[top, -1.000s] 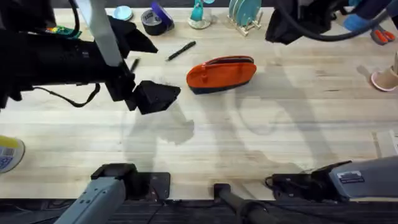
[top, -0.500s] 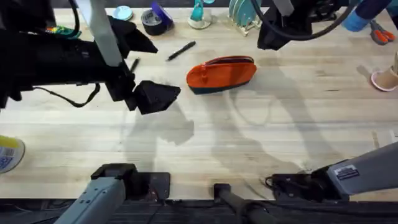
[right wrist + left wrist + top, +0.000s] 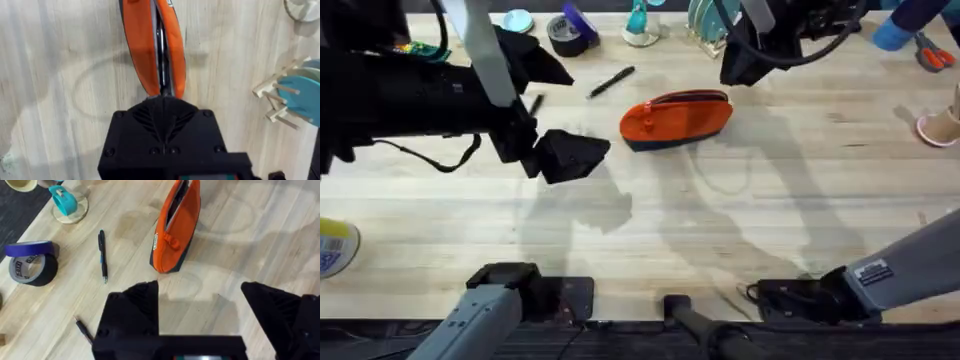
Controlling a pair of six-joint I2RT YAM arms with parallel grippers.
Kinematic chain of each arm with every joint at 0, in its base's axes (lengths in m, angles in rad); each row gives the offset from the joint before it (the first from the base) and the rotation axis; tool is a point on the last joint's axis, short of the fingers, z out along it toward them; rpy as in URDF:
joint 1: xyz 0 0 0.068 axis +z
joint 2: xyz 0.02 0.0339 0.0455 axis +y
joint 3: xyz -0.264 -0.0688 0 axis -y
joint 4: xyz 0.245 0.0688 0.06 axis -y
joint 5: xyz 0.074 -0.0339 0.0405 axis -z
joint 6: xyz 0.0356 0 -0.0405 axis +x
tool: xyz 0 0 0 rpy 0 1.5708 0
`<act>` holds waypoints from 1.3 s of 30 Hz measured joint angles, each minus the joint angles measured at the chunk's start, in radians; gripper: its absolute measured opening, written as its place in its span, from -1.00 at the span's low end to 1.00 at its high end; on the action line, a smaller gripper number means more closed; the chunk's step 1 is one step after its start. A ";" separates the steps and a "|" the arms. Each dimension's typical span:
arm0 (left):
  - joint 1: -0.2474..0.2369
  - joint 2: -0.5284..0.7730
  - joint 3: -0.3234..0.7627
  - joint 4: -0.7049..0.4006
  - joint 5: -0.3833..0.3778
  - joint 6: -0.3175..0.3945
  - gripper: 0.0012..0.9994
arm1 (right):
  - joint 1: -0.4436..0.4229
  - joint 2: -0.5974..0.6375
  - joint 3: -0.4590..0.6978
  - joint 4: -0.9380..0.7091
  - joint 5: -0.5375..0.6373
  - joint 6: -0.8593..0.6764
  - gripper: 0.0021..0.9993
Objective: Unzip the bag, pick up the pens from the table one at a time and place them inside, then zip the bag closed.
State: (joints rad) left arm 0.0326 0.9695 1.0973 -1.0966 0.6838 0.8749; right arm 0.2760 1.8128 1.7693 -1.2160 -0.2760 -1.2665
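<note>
Overhead, the orange pouch (image 3: 676, 119) lies on the table (image 3: 770, 200), one pen (image 3: 611, 81) just beyond it. Left gripper's (image 3: 200, 310) jaws gape empty; right gripper's (image 3: 165, 107) jaws are pressed together above the pouch's end.

We can read no text anywhere. A small pale tag sits on the end of the bag (image 3: 176, 227) nearest the left gripper (image 3: 200, 311), but its marks are too small for us to make out. The roll of tape (image 3: 30, 262) off to that gripper's side carries dark lettering that we cannot make out either.
</note>
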 joint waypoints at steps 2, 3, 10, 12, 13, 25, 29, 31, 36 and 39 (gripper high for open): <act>0.000 0.000 0.000 0.000 0.000 0.000 0.99 | 0.000 0.012 0.000 0.000 -0.003 -0.002 -0.95; 0.000 0.000 0.000 0.000 0.000 0.000 0.99 | 0.000 0.020 0.000 0.000 -0.004 -0.002 -0.95; 0.000 0.000 0.000 0.000 0.000 0.000 0.99 | -0.003 0.079 0.000 0.004 -0.009 -0.003 -0.95; 0.000 0.000 0.000 0.000 0.000 0.000 0.99 | -0.007 0.088 0.000 0.009 -0.009 -0.006 -0.95; 0.000 0.000 0.000 0.000 0.000 0.000 0.99 | -0.008 0.091 0.000 0.012 -0.009 -0.006 -0.95; 0.000 0.000 0.000 0.000 0.000 0.000 0.99 | -0.013 0.139 0.000 0.018 -0.009 -0.006 -0.95; 0.000 0.000 0.000 0.000 0.000 0.000 0.99 | -0.013 0.140 0.000 0.019 -0.009 -0.006 -0.95; 0.000 0.000 0.000 0.000 0.000 0.000 0.99 | -0.013 0.145 0.001 0.019 -0.010 -0.006 -0.95; 0.000 0.000 0.000 0.000 0.000 0.000 0.99 | -0.013 0.187 0.001 0.019 -0.032 -0.006 -0.95; 0.000 0.000 0.000 0.000 0.000 0.000 0.99 | -0.014 0.211 0.001 0.019 -0.040 -0.006 -0.95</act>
State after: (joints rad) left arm 0.0326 0.9695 1.0973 -1.0966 0.6838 0.8749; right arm 0.2623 2.0240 1.7702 -1.1969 -0.3155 -1.2729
